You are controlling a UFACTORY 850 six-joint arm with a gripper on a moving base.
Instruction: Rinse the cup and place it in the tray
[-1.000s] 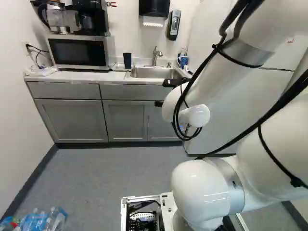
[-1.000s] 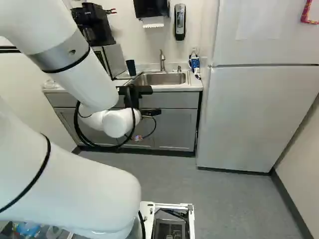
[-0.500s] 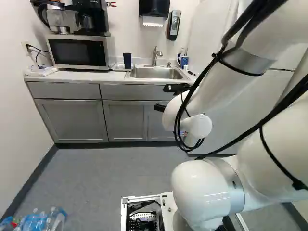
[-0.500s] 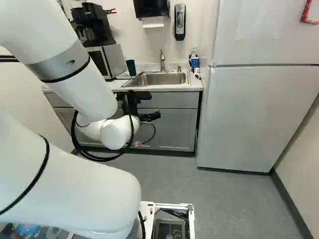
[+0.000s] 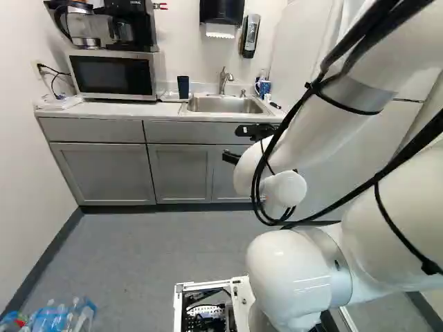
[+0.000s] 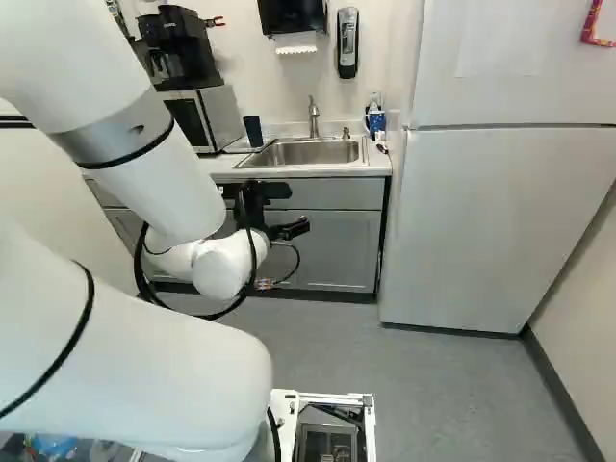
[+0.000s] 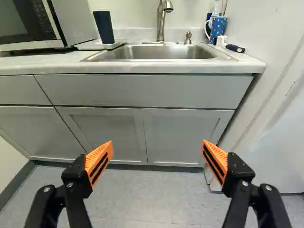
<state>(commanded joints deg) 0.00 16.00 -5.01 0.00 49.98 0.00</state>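
Your claw (image 5: 230, 142) stands wide open before the grey cabinets (image 7: 109, 135), holding nothing.
The smooth, dark, tapered cup (image 7: 104, 27) stands upright, wide end up, on a pale tray (image 7: 90, 45) between the microwave (image 7: 76, 23) and steel sink (image 7: 166, 51); only your wrist view shows the claw's slotted orange pads (image 7: 100, 159).

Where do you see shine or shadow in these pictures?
Left base view: pale gleams on the arm's rounded white joint; right base view: a soft shine in the metal sink; wrist view: bright highlights on the faucet, a thin shadow under the counter's edge.
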